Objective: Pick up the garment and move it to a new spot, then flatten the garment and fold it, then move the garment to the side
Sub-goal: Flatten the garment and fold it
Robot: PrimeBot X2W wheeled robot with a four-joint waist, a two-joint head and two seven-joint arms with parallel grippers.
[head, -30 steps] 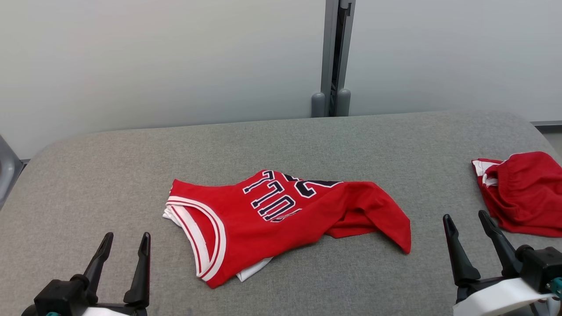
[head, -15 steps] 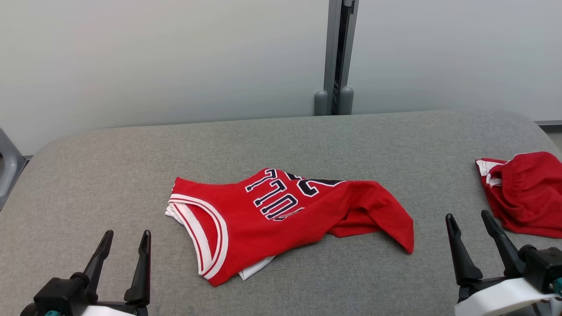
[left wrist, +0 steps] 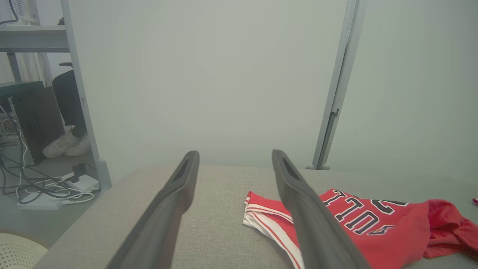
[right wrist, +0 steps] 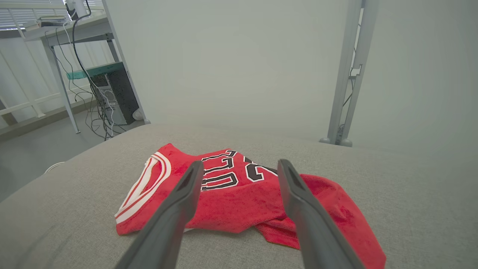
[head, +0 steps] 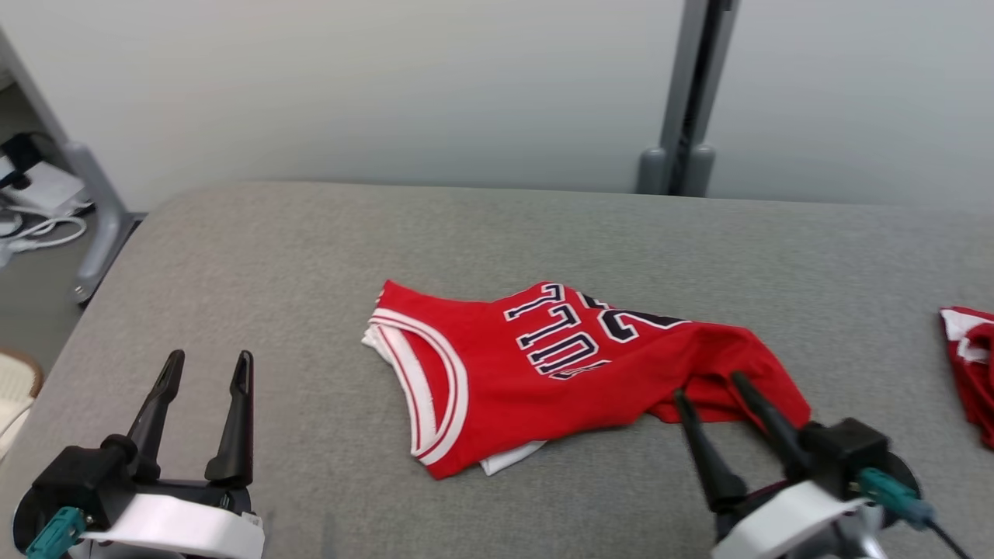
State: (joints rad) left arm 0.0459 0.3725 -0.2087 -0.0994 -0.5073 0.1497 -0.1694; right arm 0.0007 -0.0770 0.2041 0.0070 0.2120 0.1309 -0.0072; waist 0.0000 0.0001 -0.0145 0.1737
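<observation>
One red jersey (head: pixel 543 380) lies beyond left tool (head: pixel 211 357) and right tool (head: pixel 708 386), both spread.

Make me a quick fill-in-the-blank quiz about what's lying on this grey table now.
The jersey on the grey table is mostly ____. Its edge trim is striped red and ____. The gripper nearer the jersey is the ____ one. Both the left gripper and right gripper have fingers standing ____.
Missing words: red; white; right; open.

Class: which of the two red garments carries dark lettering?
The jersey at the centre, white-trimmed and lettered; the other red garment at the right edge shows no lettering.
</observation>
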